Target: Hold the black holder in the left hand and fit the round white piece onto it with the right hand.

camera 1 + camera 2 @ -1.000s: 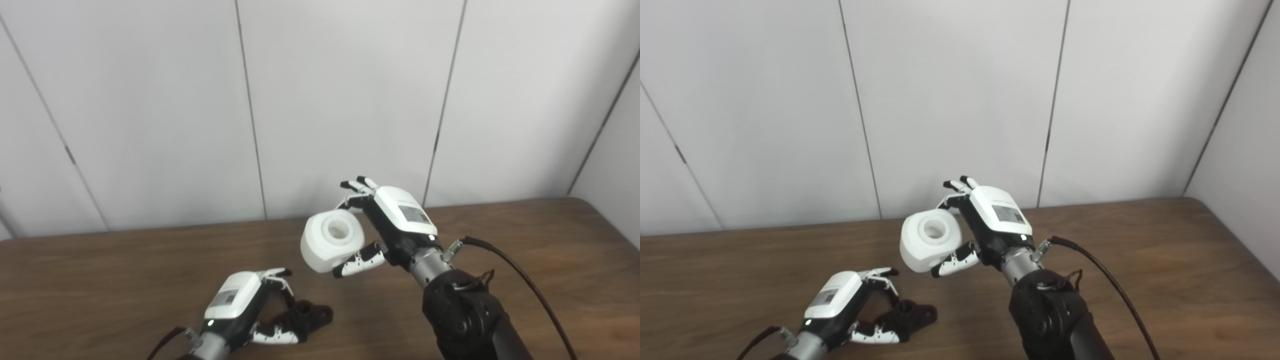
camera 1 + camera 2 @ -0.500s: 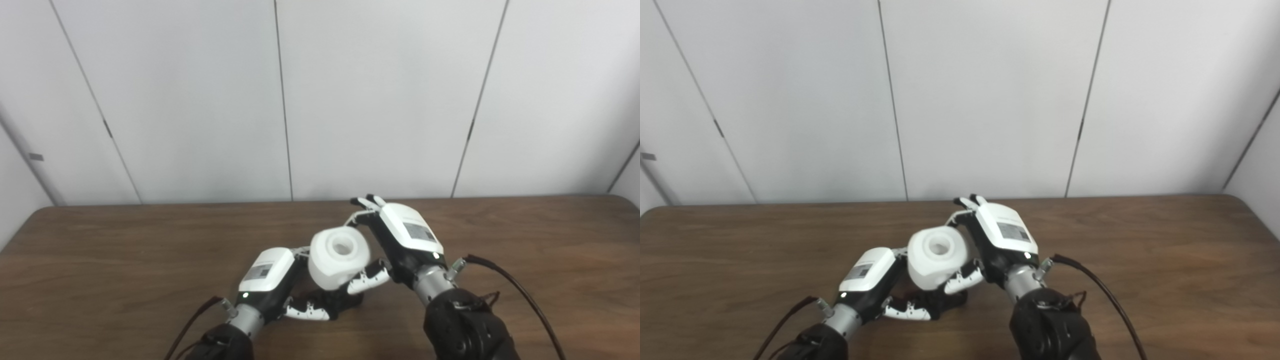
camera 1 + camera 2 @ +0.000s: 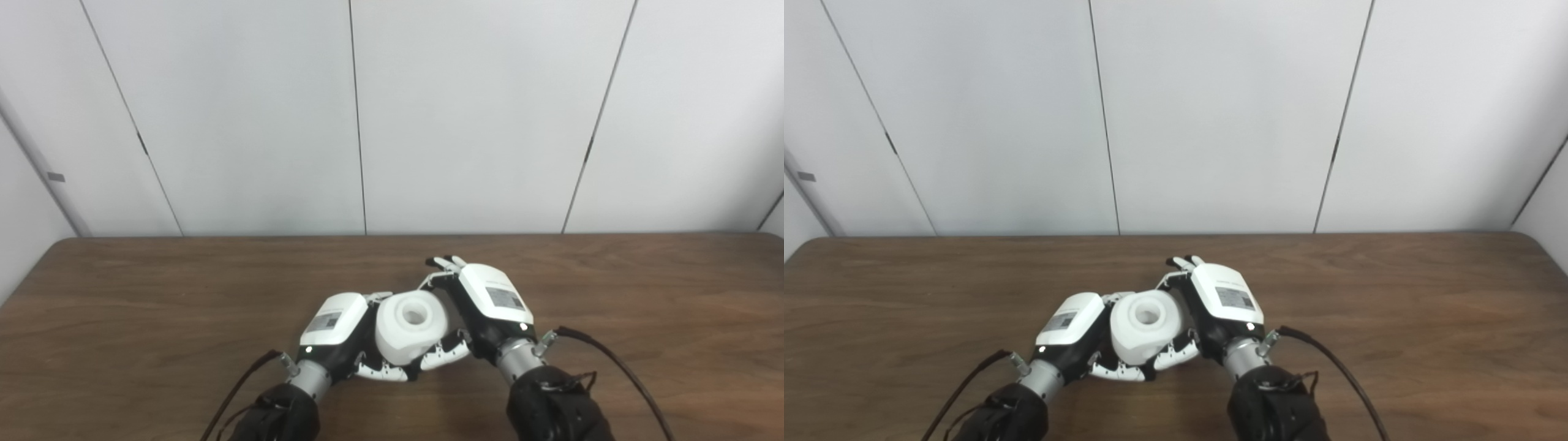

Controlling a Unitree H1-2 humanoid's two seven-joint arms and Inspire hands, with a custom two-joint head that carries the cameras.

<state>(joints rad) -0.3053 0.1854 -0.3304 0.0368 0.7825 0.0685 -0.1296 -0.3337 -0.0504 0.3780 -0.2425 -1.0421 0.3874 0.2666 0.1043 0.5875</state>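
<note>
My right hand (image 3: 490, 306) is shut on the round white piece (image 3: 409, 331), a squat cylinder with a round hole in its top. It holds the piece low over the table, directly above my left hand's fingers. My left hand (image 3: 335, 331) lies on the table beside it, fingers curled around the black holder (image 3: 411, 371). The white piece hides nearly all of the holder; only a dark sliver shows between the two thumbs. I cannot tell if the piece touches the holder. The same shows in the right eye view, with the white piece (image 3: 1145, 331).
The brown wooden table (image 3: 122, 318) spans the view, its far edge against a white panelled wall. A black cable (image 3: 618, 367) trails from my right wrist to the bottom right; another runs from my left wrist.
The camera has turned left and down. My right hand has brought the white piece down and left, over my left hand and the holder, which it now covers.
</note>
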